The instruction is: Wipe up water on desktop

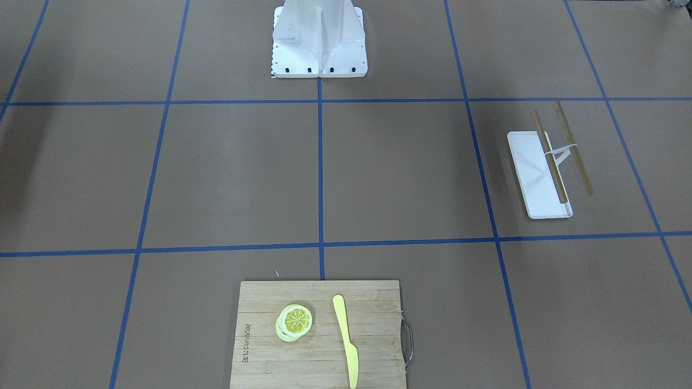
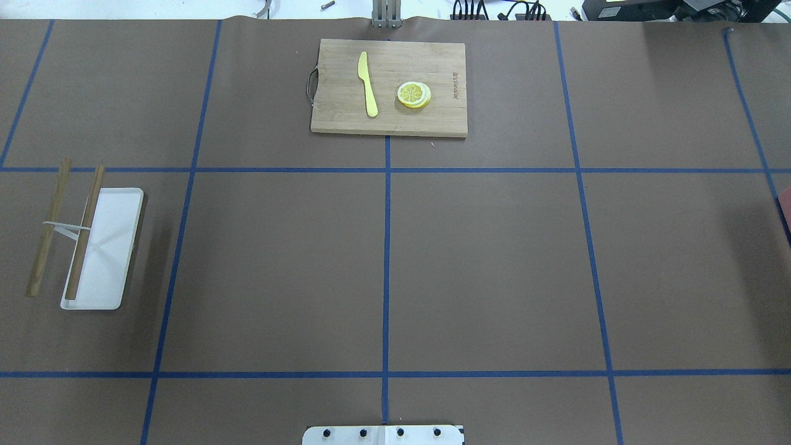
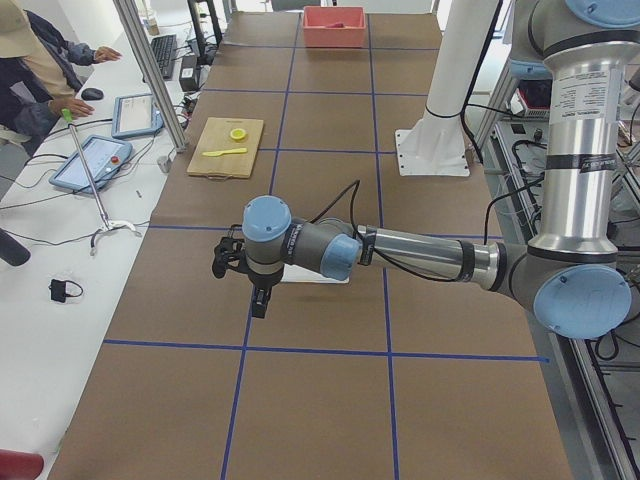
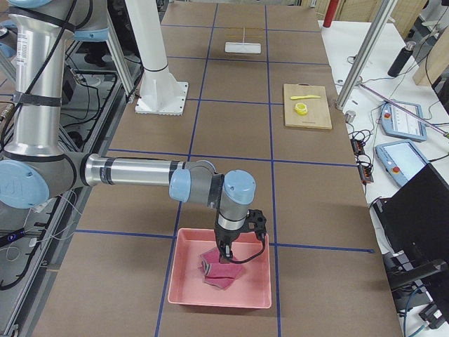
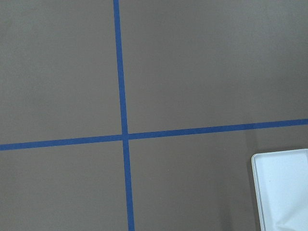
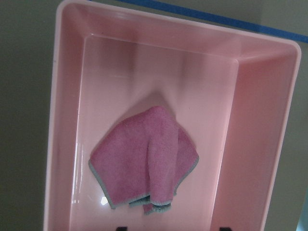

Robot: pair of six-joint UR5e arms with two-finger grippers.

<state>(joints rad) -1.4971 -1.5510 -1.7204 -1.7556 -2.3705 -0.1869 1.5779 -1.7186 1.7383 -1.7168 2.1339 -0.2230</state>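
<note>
You had the brown desk (image 2: 494,266) spread across the whole workspace, flat and matte, split into big rectangles by thin blue tape lines (image 2: 387,266). I could pick out no wet patch on it in any view.

At the desk's end on the robot's right sat a pink bin (image 4: 184,281) with a crumpled pink cloth (image 6: 147,159) lying in it. The right claw (image 4: 226,254) hung pointing down, right over that cloth. In the right wrist view two dark fingertips (image 6: 121,228) showed at the bottom edge, well apart, with nothing held between them, and the claw stood a little over half open, still opening.

The left claw (image 3: 258,303) hung above the desk beside a white tray (image 2: 117,247) near the robot's left end. Only the side view showed it, so I cannot tell you how far it was open, but it was holding nothing. Its wrist camera looked down on a crossing of tape lines and one corner of the tray.

Two brown sticks (image 2: 83,232) were held up above the tray by a white stand.

At the far edge from the robot's base (image 1: 319,40) you had a bamboo cutting board (image 2: 432,120), and on it a yellow knife (image 2: 368,83) lay beside lemon slices (image 2: 414,94).
</note>
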